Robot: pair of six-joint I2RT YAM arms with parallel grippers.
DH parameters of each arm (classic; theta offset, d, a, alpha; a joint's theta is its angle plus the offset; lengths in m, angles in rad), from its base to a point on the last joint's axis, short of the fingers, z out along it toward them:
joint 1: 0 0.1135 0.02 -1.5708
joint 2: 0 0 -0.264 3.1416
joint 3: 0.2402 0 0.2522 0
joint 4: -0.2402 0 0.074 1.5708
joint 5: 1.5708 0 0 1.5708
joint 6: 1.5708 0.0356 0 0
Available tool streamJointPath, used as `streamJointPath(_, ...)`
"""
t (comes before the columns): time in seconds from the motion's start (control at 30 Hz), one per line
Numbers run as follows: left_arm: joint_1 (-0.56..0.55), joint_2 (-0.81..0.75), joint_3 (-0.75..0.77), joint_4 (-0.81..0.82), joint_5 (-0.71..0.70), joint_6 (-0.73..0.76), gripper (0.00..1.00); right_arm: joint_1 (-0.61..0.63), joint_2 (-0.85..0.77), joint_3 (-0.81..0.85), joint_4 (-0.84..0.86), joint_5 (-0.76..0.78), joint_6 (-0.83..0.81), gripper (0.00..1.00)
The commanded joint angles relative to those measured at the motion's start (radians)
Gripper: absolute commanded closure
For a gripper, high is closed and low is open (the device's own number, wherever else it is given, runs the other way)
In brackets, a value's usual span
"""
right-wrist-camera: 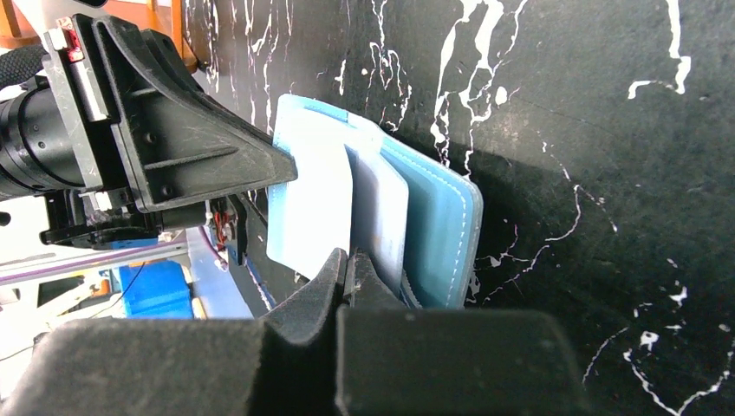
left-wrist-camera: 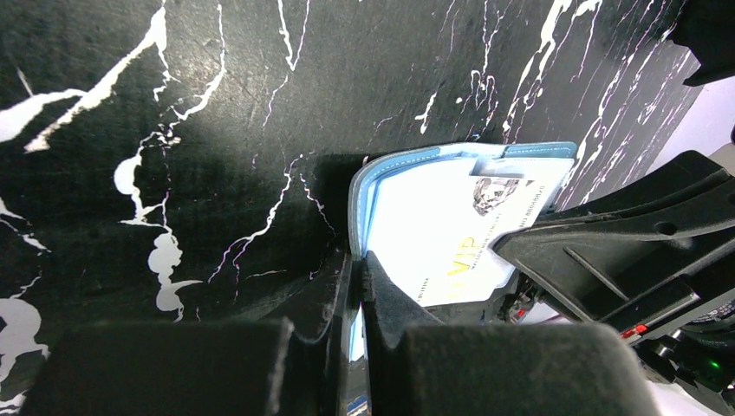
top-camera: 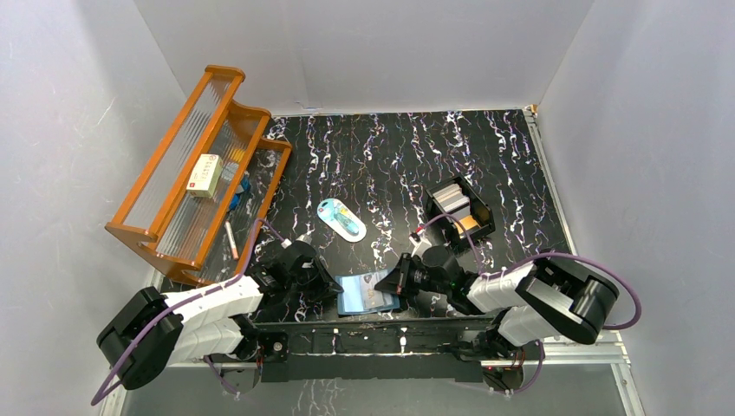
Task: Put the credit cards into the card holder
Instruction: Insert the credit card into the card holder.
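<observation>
The blue card holder lies open near the table's front edge, between both grippers. My left gripper is shut on the holder's left flap; in the left wrist view the jaws pinch the light-blue rim. A white credit card printed "VIP" rests against the holder's inside. My right gripper is shut on that card's edge, fingertips meeting beside a greyish pocket leaf and the blue cover. More credit cards stand in a black box.
The black open-topped box sits at mid-right with pale and orange cards. A light-blue oval item lies in the middle. An orange wooden rack with a cream box stands at the left. White walls enclose the table.
</observation>
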Motion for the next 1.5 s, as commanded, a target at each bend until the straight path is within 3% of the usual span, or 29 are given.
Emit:
streamJointPath(0.0, -0.014, 0.002, -0.007, -0.008, -0.019, -0.012, 1.00, 0.018, 0.000, -0.006, -0.031, 0.021, 0.002, 1.00)
streamJointPath(0.5, -0.039, 0.011, 0.002, -0.001, -0.027, -0.021, 1.00, 0.023, 0.112, 0.052, 0.022, 0.006, 0.021, 0.99)
streamJointPath(0.6, -0.040, 0.017, 0.010, 0.000, -0.031, -0.020, 1.00, 0.026, 0.067, 0.076, -0.084, 0.029, -0.008, 0.85)
streamJointPath(0.7, -0.040, 0.018, 0.012, -0.001, -0.035, -0.021, 1.00, 0.027, -0.011, 0.125, -0.304, 0.086, -0.065, 0.68)
streamJointPath(0.8, -0.040, 0.022, 0.013, 0.000, -0.035, -0.024, 1.00, 0.027, -0.067, 0.150, -0.477, 0.129, -0.103, 0.60)
streamJointPath(1.07, -0.042, 0.036, 0.023, 0.001, -0.035, -0.024, 1.00, 0.028, -0.087, 0.266, -0.614, 0.144, -0.153, 0.56)
streamJointPath(1.47, -0.054, 0.052, 0.031, 0.010, -0.039, -0.032, 1.00, 0.071, -0.016, 0.293, -0.550, 0.093, -0.131, 0.58)
